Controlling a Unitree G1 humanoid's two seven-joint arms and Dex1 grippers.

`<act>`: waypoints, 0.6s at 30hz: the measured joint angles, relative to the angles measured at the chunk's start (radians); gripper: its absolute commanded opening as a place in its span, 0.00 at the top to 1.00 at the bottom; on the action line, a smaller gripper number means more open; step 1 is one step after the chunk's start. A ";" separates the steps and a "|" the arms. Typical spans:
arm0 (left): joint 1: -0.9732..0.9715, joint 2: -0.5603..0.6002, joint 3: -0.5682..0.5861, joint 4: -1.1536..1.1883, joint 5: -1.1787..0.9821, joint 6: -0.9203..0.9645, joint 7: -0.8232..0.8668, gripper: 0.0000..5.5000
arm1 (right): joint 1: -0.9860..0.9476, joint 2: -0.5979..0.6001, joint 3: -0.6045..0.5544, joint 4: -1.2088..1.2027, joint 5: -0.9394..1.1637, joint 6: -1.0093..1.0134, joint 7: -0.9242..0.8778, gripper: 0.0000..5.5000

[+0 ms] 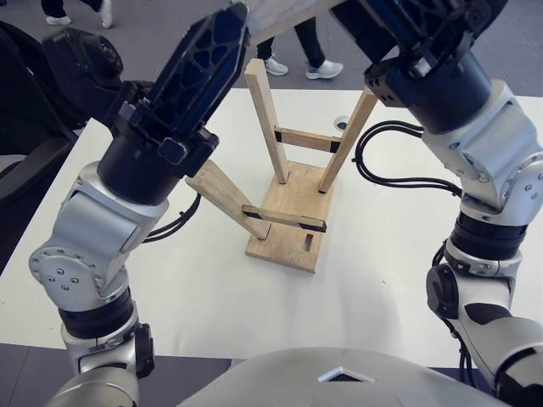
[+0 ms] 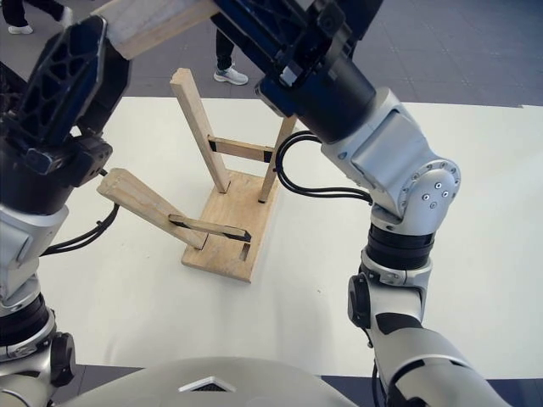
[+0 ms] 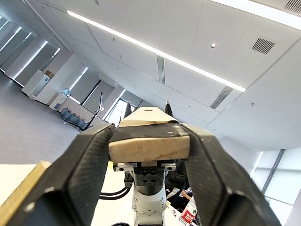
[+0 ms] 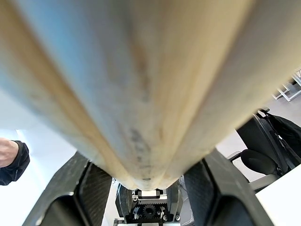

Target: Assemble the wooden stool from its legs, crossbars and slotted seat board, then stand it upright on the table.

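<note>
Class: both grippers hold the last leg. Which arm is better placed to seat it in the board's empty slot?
Probably the right. The empty slot sits on the right side of the seat board, toward the right gripper, while the tilted leg stands between it and the left gripper.

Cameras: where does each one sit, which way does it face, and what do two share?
Left eye view: on the head, facing down at the table and half-built stool; the left arm and right arm show.
Right eye view: beside it, same scene.
Left wrist view: on the left wrist, faces the ceiling past the left end effector, shut on a loose leg.
Right wrist view: on the right wrist, looks along that leg past the right end effector.
Both wrist views share that leg.
</note>
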 measured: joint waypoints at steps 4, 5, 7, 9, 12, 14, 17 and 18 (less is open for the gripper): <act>-0.001 0.019 0.002 -0.002 0.051 0.002 -0.052 0.32 | 0.000 -0.006 0.000 0.001 0.000 -0.001 0.000 0.63; -0.001 0.036 0.009 -0.002 0.073 0.005 -0.067 0.32 | 0.000 -0.006 0.000 0.002 0.000 -0.001 0.000 0.63; 0.000 0.076 0.044 0.004 0.119 0.012 -0.093 0.32 | 0.000 -0.010 -0.003 0.005 -0.001 -0.006 0.000 0.63; -0.001 0.128 0.103 0.033 0.151 0.015 -0.116 0.32 | 0.001 -0.030 -0.024 0.010 -0.002 -0.017 -0.002 0.63; -0.004 0.208 0.208 0.096 0.171 0.017 -0.154 0.32 | 0.022 -0.104 -0.072 0.012 -0.013 -0.021 -0.006 0.63; 0.021 0.247 0.271 0.114 0.184 0.037 -0.199 0.32 | 0.063 -0.183 -0.096 0.005 -0.035 0.008 0.003 0.63; 0.202 0.268 0.358 0.149 0.268 0.085 -0.322 0.32 | 0.178 -0.362 -0.136 -0.042 -0.143 0.099 0.102 0.63; 0.291 0.264 0.373 0.169 0.329 0.096 -0.374 0.32 | 0.226 -0.422 -0.142 -0.066 -0.197 0.129 0.161 0.63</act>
